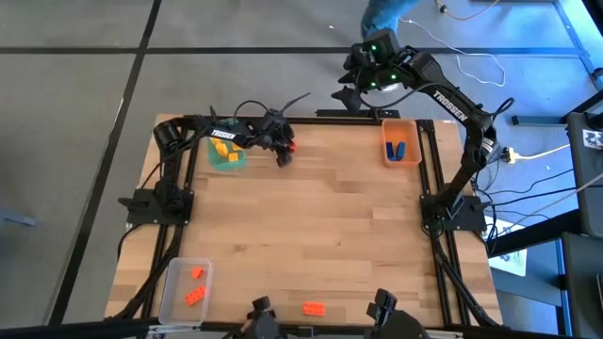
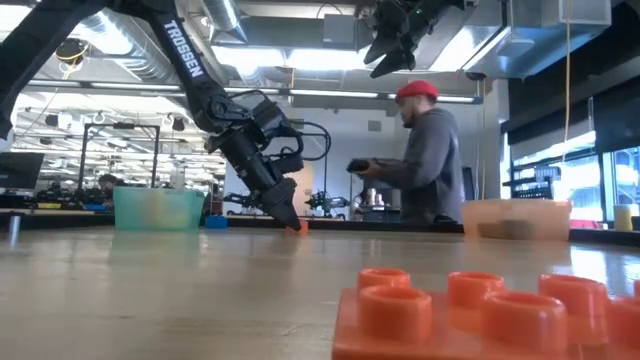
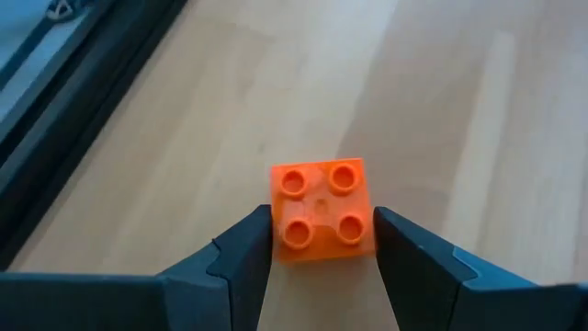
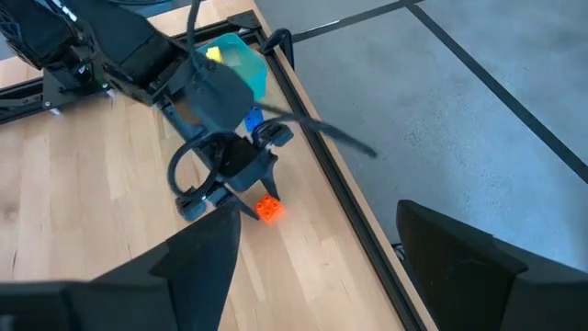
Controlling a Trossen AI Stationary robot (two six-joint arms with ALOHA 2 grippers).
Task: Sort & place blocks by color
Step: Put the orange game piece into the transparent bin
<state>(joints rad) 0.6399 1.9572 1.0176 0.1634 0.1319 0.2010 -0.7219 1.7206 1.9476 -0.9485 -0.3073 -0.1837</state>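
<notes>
Nearest the low camera a big red brick point(image 2: 490, 315) waits alone, while far across the table point(image 1: 339, 245) the left gripper point(image 3: 322, 241) stands low, fingers open either side of a small square orange block point(image 3: 323, 210), and the right gripper point(image 1: 350, 94) hangs spread wide beyond the rear edge.

My arms are dark, nearly black, built of jointed segments, with white TROSSEN lettering along the forearms. Loose black cables loop off my left wrist. My fingers point(image 3: 241, 267) are matte dark wedges with angular faces.
</notes>
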